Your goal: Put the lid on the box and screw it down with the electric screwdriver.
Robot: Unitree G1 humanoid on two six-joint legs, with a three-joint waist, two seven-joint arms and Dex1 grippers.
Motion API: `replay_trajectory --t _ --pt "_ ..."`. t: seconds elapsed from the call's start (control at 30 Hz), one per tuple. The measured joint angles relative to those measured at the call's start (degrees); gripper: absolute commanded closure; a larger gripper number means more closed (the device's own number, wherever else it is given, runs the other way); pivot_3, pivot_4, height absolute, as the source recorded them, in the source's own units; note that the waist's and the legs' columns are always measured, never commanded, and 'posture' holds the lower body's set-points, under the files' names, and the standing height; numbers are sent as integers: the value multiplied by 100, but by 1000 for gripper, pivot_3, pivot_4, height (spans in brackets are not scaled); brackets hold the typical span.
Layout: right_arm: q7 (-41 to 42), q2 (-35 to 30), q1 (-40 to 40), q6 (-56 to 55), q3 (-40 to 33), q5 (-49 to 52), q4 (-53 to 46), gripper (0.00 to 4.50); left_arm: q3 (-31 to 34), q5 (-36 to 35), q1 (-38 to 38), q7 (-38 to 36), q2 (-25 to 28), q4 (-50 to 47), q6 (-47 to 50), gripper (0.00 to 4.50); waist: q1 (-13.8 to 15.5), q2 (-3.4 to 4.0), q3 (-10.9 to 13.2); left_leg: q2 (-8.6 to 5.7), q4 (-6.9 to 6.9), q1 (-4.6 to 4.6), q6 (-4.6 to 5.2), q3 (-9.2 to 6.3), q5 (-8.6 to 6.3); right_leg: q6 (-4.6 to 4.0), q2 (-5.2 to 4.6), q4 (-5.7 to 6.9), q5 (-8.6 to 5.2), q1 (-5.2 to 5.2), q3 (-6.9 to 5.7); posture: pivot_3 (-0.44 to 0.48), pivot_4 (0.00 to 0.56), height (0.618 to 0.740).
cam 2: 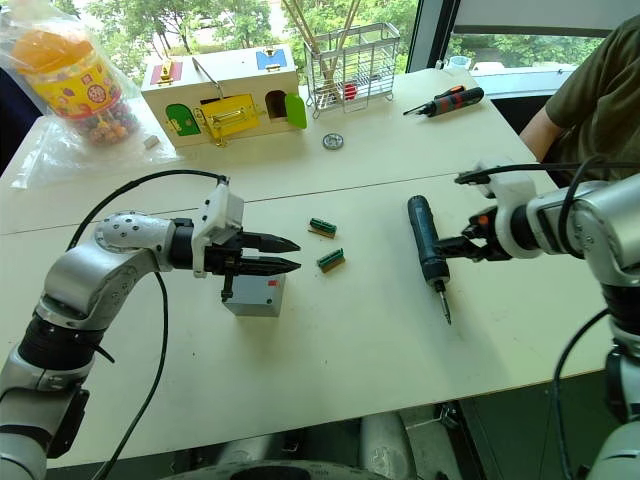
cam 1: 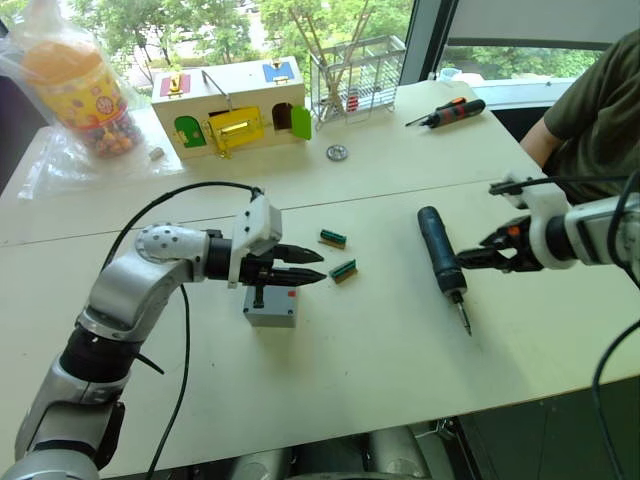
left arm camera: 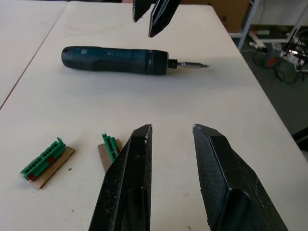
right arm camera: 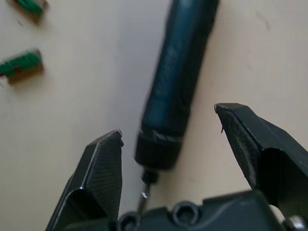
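A small grey box sits on a pale surface, and its top looks flat and closed, so the lid seems to be on already, though the seam cannot be made out. Just above the box hangs the left gripper, its two black fingers slightly apart and holding nothing. Just beyond the box, toward the far edge of the surface, lie two small green connector blocks on brown card.

Well to the robot's right of the box lies the electric screwdriver, a dark thick cylinder flat on the surface with its thin metal bit pointing toward the robot. The right gripper hovers next to its bit end, fingers spread wide either side of the tool's collar in the right wrist view and not touching it.

Far behind the box stand a wooden latch box, a wire rack, an orange-and-black hand screwdriver and a bagged jar. A person's sleeve shows at the far right.

The step in hand appears to be picking up the screwdriver. Next, the right gripper likely needs to close around the body, lift it and turn the bit down over a screw hole.
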Motion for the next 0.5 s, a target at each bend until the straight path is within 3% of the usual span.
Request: replay_trajectory --t 0.27,0.5 --pt "285 336 -1179 1 1262 -59 1711 1121 -251 287 312 123 -240 -149 -308 3171 35 -2 1 -3 4 -4 3 3 -2 0 0 -16 0 4 2 0 150 740" --pt "368 776 -1535 3 1997 -159 2357 1121 -482 665 456 373 -338 -314 -510 3171 53 -2 1 -5 12 -8 3 0 -2 0 0 -16 1 7 -1 0 150 740"
